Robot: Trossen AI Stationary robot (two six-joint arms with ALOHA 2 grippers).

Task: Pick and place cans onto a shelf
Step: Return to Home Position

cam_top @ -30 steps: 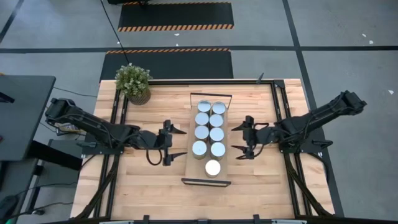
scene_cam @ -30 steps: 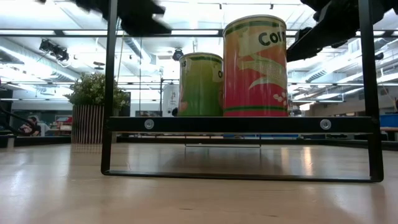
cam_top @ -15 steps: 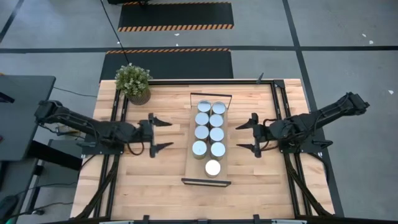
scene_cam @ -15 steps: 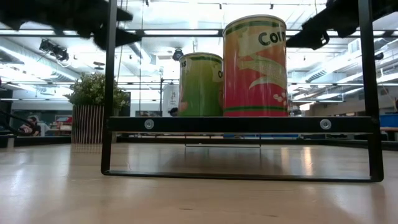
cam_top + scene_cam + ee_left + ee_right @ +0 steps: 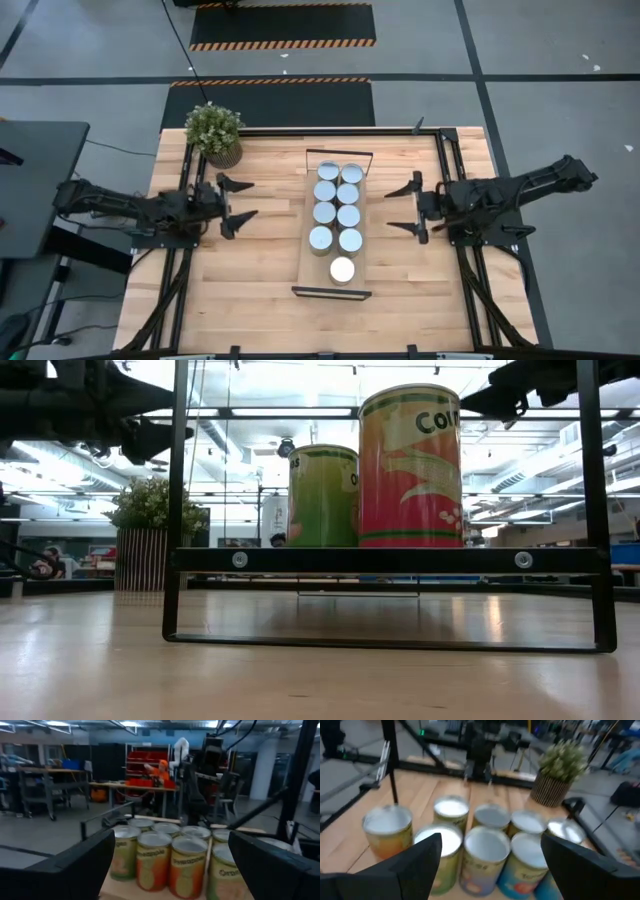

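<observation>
Nine cans (image 5: pixel 337 215), one shelf (image 5: pixel 312 277) (all upright); left end effector (image 5: pixel 243 198), right end effector (image 5: pixel 392 210) spread empty.

Clustered cans (image 5: pixel 485 845), potted plant (image 5: pixel 561 760) beyond

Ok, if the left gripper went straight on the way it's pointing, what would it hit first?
Likely the middle cans of the nearer column on the shelf; the left gripper may ride high enough to clear them.
</observation>
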